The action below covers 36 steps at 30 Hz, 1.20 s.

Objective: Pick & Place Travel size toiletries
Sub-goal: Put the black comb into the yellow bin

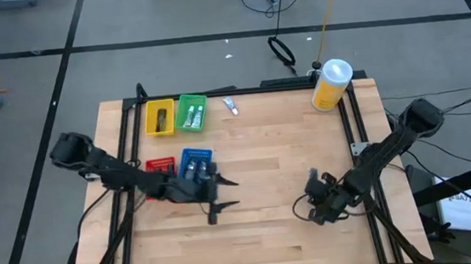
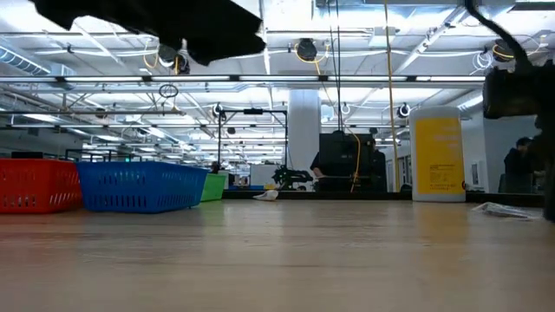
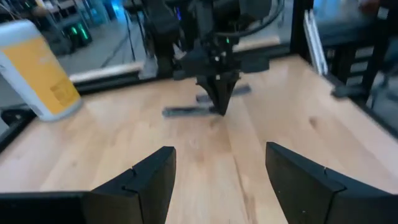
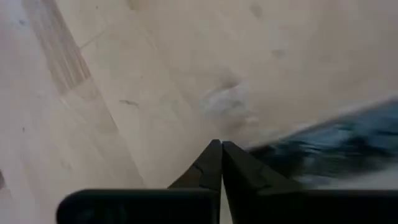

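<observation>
Left gripper [image 1: 224,194] hovers partly open and empty beside the blue tray [image 1: 195,161]; right gripper [image 1: 311,211], fingers pressed together and empty, sits near the table's [image 1: 270,137] right edge.

Bright overhead light, blurred wrist views

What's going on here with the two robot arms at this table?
Both arms are sorting travel toiletries into small trays. The left gripper, open and empty, hovers just beside the blue tray. The right gripper is shut, low over the bare table. One loose tube still lies near the green tray.
</observation>
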Each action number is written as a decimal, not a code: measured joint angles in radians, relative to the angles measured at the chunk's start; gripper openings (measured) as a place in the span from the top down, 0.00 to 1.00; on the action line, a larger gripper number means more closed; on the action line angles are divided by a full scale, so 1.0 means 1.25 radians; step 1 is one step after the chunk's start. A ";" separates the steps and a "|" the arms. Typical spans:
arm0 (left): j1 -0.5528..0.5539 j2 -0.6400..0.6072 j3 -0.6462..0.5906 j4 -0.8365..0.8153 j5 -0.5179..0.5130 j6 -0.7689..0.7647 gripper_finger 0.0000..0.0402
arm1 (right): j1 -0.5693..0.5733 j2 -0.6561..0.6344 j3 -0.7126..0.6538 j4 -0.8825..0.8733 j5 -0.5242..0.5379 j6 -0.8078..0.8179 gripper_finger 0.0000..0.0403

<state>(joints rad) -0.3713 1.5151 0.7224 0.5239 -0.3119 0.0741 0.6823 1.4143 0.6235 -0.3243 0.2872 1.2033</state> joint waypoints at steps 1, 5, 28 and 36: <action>0.000 0.018 0.022 -0.026 -0.002 0.001 0.39 | -0.005 0.024 0.001 0.028 0.001 0.003 0.98; 0.000 0.099 0.102 -0.071 -0.002 0.014 0.39 | -0.040 0.131 0.002 0.279 0.008 -0.063 0.99; 0.033 0.253 0.200 -0.064 0.100 0.016 0.39 | -0.064 -0.142 -0.039 -0.174 0.059 0.026 1.00; 0.037 0.253 0.200 -0.068 0.111 -0.002 0.40 | -0.084 -0.040 -0.117 0.184 0.032 -0.021 1.00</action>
<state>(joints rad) -0.3248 1.8317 0.9726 0.4393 -0.1736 0.0715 0.5778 1.3647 0.4777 -0.0947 0.3275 1.1776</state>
